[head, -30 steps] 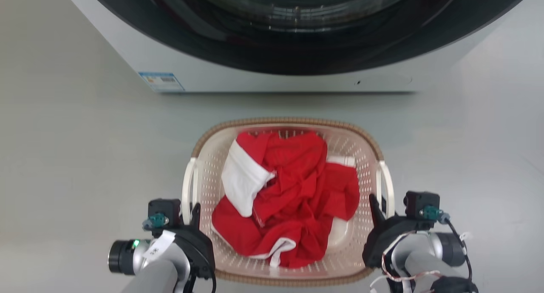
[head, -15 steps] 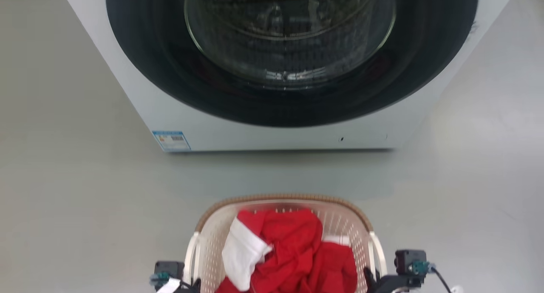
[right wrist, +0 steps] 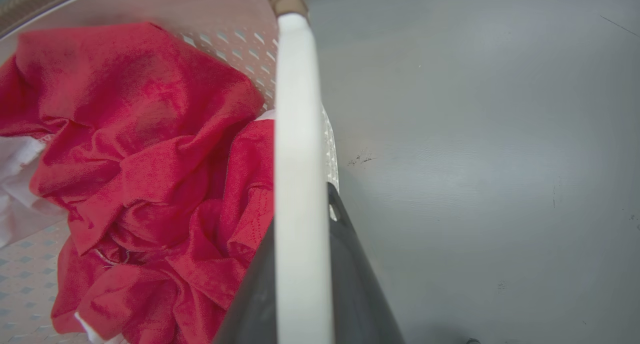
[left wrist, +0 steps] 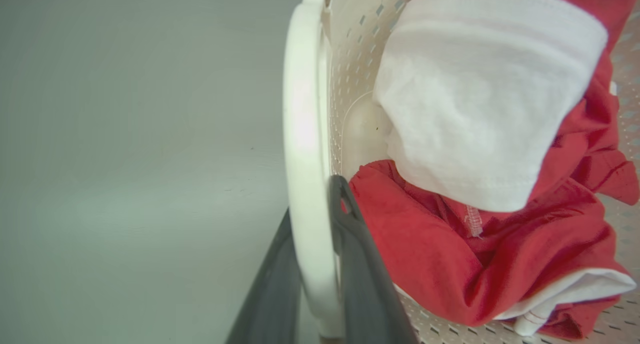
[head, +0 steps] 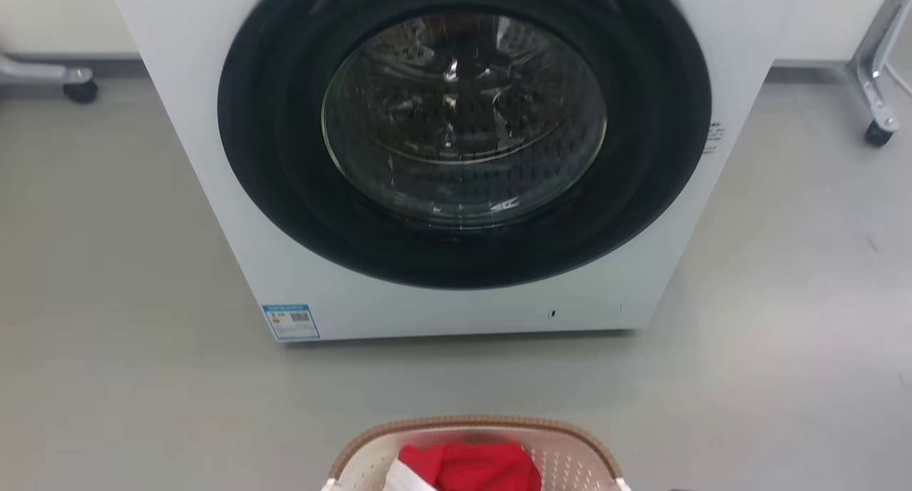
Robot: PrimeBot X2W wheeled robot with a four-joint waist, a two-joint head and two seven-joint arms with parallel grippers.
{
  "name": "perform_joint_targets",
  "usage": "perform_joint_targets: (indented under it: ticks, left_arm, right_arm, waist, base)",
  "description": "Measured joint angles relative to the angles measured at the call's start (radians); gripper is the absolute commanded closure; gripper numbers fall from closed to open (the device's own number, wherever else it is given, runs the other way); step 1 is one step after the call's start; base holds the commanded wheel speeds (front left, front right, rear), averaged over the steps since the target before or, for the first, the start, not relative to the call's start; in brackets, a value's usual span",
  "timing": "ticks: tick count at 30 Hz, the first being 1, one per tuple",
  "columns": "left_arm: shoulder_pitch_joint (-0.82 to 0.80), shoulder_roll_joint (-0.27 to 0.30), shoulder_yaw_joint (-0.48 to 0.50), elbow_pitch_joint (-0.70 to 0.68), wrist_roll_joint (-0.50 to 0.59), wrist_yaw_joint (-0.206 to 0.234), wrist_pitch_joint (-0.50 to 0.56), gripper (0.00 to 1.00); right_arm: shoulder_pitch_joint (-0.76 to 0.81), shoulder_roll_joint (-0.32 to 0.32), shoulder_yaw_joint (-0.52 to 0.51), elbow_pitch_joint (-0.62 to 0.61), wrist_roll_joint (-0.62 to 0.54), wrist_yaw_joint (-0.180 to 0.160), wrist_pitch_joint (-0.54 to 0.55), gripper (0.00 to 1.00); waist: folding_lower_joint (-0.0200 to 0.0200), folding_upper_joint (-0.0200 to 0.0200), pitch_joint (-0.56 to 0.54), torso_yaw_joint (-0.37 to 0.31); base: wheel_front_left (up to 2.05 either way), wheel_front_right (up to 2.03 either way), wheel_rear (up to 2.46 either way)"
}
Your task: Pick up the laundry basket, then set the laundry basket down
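Observation:
The laundry basket (head: 476,426), cream-white and perforated with a brown woven rim, shows its far end at the bottom edge of the head view, with red and white clothes (head: 467,467) inside. In the left wrist view my left gripper (left wrist: 312,200) is shut on the basket's white left handle (left wrist: 302,134), one dark finger on each side. In the right wrist view my right gripper (right wrist: 300,206) is likewise shut on the white right handle (right wrist: 299,109). Red cloth (right wrist: 140,149) fills the basket (right wrist: 235,39). Whether the basket rests on the floor I cannot tell.
A big white washing machine (head: 299,291) with a dark round door (head: 463,127) stands straight ahead on the grey floor (head: 107,348). Castor legs of metal frames stand at the back left (head: 78,88) and back right (head: 875,131).
The head camera has swung upward: the washing machine now shows almost whole and the basket has slid to the picture's bottom edge, with both grippers out of that picture.

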Motion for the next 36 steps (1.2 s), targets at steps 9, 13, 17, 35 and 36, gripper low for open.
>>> perform_joint_targets:
  ticks: [9, 13, 17, 35, 36]
  left_arm:
    - [0.042, 0.007, -0.027, -0.01, -0.013, 0.002, 0.035, 1.0]
    - [0.043, 0.007, -0.033, -0.01, -0.03, 0.003, 0.045, 1.0]
    - [0.05, 0.008, -0.036, -0.01, -0.036, 0.005, 0.049, 1.0]
    - [0.059, 0.011, -0.057, -0.011, -0.046, 0.014, 0.057, 1.0]
    - [0.059, 0.011, -0.058, -0.011, -0.046, 0.015, 0.057, 1.0]
  right_arm:
    - [0.035, -0.001, 0.038, 0.001, 0.046, -0.008, 0.033, 1.0]
    - [0.035, -0.001, 0.052, 0.001, 0.065, -0.012, 0.042, 1.0]
    - [0.036, -0.002, 0.066, 0.0, 0.079, -0.012, 0.043, 1.0]
    - [0.037, -0.004, 0.111, 0.002, 0.131, -0.017, 0.049, 1.0]
    - [0.037, -0.004, 0.113, 0.002, 0.135, -0.017, 0.049, 1.0]
  waist:
    - [0.0, 0.0, -0.068, -0.016]
    - [0.0001, 0.0001, -0.074, -0.015]
    - [0.0001, 0.0001, -0.077, -0.015]
    - [0.0001, 0.0002, -0.078, -0.016]
    - [0.0001, 0.0002, -0.078, -0.016]
  base:
    - [0.0, 0.0, 0.0]
    - [0.0, 0.0, 0.0]
    - [0.0, 0.0, 0.0]
    - [0.0, 0.0, 0.0]
    - [0.0, 0.0, 0.0]
